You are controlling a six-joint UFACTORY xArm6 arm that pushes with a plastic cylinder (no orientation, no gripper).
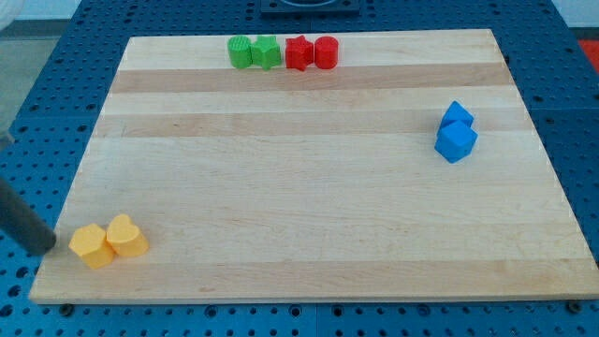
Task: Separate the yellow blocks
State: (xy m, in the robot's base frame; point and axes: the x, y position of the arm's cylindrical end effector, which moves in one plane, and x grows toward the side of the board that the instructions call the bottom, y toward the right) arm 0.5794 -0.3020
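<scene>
The wooden surface (309, 187) lay on a blue perforated base (571, 56) and carried three groups of blocks. Near the view's bottom left corner sat the two yellow blocks, touching each other: the left yellow block (91, 245), roughly hexagonal in outline, and the right yellow block (125, 237), whose top looked heart-like. My tip (49, 249) stood just beside the left yellow block on the view's left, at the edge of the surface, with a narrow gap showing between tip and block; the dark rod rose from it toward the view's upper left and left the frame. The arm carried no pincer, so nothing was held or clamped. Along the view's top edge stood a row of four blocks: a green round block (241, 51) touching a green star-like block (267, 52), then, just beside them, a red star-like block (298, 52) touching a red round block (326, 52). At the view's right, well apart from the others, two blue blocks touched, the upper blue block (458, 116) behind the lower blue block (456, 141).
</scene>
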